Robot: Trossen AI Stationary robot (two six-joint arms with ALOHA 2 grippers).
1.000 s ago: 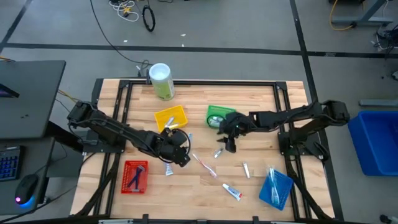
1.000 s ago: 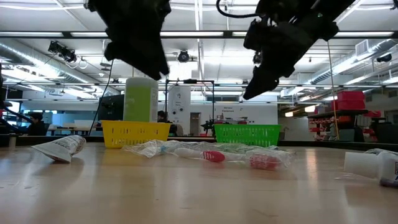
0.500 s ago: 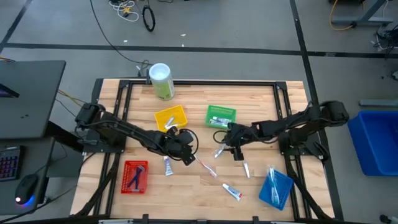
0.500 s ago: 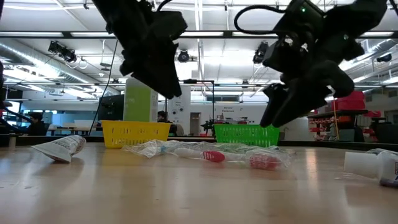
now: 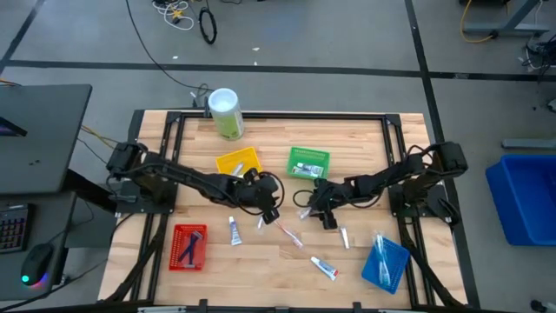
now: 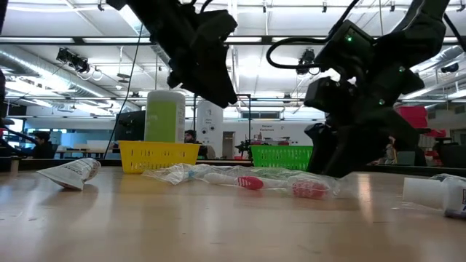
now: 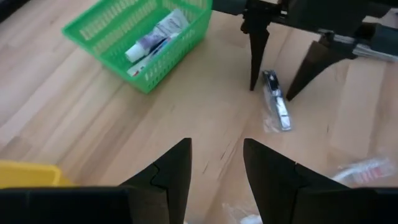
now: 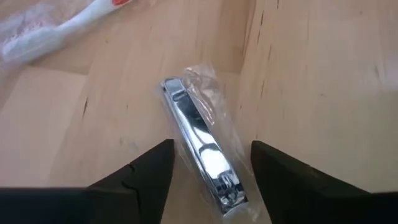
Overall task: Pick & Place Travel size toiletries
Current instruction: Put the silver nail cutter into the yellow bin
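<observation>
Silver wrapped nail clipper (image 8: 202,146) lies between the open right claw's (image 8: 211,171) fingers.

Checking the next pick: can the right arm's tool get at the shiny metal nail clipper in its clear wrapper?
Probably yes: the right tool is open, its fingers straddling the shiny metal nail clipper, with nothing between them.

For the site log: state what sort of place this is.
Probably a robotics lab or workshop hall: a wooden table in a metal frame on a grey floor with loose cables, long ceiling lights over an open hall, and a desk with a keyboard beside the rig.
</observation>
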